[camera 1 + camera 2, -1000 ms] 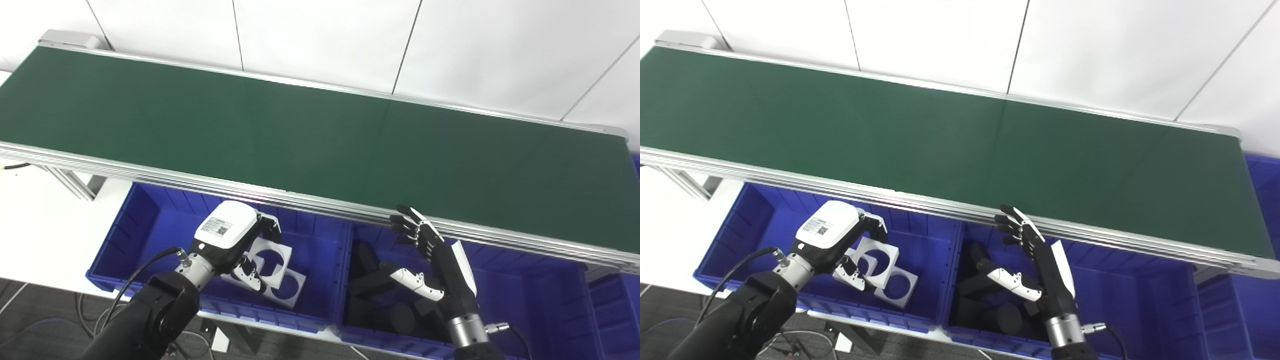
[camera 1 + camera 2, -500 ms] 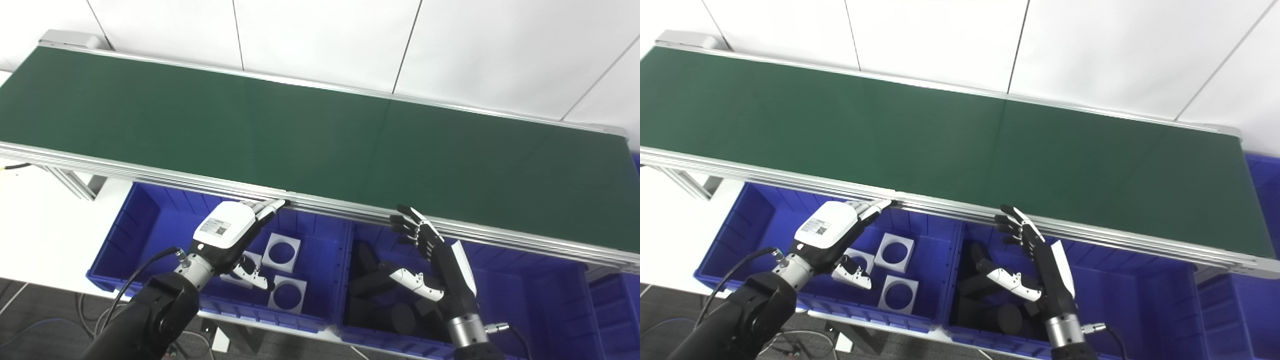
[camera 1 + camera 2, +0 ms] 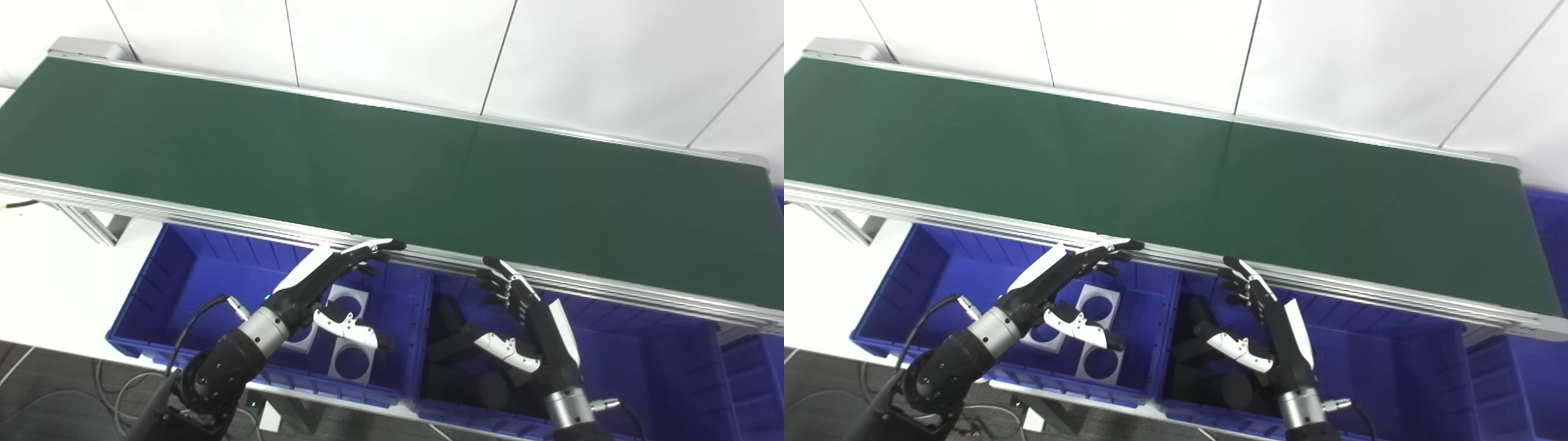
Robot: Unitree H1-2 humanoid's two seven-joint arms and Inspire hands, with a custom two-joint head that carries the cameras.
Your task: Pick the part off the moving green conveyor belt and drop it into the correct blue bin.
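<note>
The green conveyor belt point(image 3: 392, 165) carries no part. My left hand point(image 3: 331, 278) hovers open over the left blue bin point(image 3: 159, 288), fingers stretched toward the belt's near rail, thumb hanging low. In that bin lie white square plates with round holes point(image 3: 350, 362), partly hidden by the hand. My right hand point(image 3: 533, 312) is open and upright over the middle blue bin point(image 3: 649, 361), which holds several black parts point(image 3: 456, 352). Neither hand holds anything.
The belt's aluminium rail point(image 3: 245, 223) runs just above the bins' far walls. A third blue bin point(image 3: 756, 367) shows at the right edge. A white tabletop point(image 3: 55, 275) lies to the left, with cables point(image 3: 122, 392) on the floor below.
My left hand let go of a white plate, which dropped into the left bin. The hand then opened, turned palm sideways and reached right toward the rail. The right hand barely shifted.
</note>
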